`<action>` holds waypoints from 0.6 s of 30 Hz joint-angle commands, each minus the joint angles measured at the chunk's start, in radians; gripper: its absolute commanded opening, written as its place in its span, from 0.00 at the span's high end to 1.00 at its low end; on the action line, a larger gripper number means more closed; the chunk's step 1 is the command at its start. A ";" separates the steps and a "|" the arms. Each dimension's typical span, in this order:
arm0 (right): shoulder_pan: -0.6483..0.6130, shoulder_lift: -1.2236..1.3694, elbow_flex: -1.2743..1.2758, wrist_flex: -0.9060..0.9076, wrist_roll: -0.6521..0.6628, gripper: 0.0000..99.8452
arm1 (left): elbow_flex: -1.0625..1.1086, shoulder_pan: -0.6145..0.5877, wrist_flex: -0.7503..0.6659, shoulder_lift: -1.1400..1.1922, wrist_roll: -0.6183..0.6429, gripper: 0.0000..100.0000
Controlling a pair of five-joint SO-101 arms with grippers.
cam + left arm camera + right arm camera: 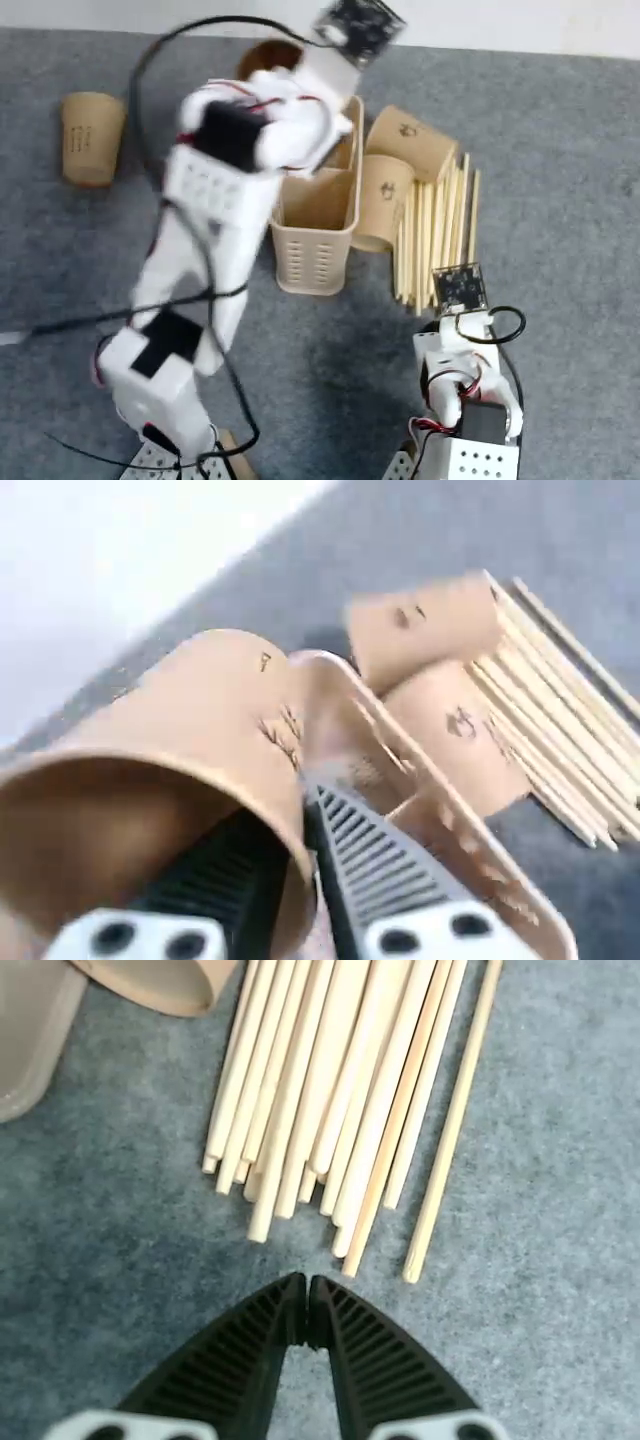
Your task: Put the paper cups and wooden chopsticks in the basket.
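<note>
Left gripper (295,805) clamps cup (170,730) rim; centre it over basket (450,815) before release. Right gripper (305,1295) clenched, empty.

Light is soft and diffuse, falling evenly from above on the grey felt-like worktop (570,140). We note a dim, soft-edged shadow on it beneath the white left arm (235,180), whose outline is smeared by blur. In the left wrist view the white wall (110,560) washes out to glare and the near tan paper cup (170,730) is out of focus. The pale wooden chopsticks (320,1080) cast thin, faint shadows.
</note>
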 commanded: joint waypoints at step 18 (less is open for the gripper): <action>-0.007 -0.005 0.122 -0.016 0.008 0.97 | -0.025 0.007 0.029 -0.007 0.052 0.87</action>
